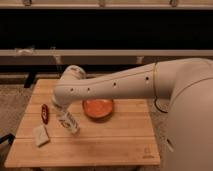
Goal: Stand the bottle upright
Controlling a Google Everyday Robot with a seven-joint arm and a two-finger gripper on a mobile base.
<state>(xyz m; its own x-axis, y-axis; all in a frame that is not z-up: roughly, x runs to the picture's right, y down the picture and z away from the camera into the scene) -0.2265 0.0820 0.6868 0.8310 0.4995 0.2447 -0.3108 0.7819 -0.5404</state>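
The bottle (68, 122) is small and clear with a pale label. It hangs tilted above the wooden table (100, 142), left of the orange bowl (98, 107), its lower end toward the front right. My gripper (60, 108) hangs from the white arm at a slant onto the bottle's upper end, which it hides. I cannot see whether it holds the bottle.
A small red object (45, 113) lies left of the bottle. A pale beige block (41, 135) lies at the front left. My white arm (125, 82) spans the table from the right. A dark shelf unit stands behind the table.
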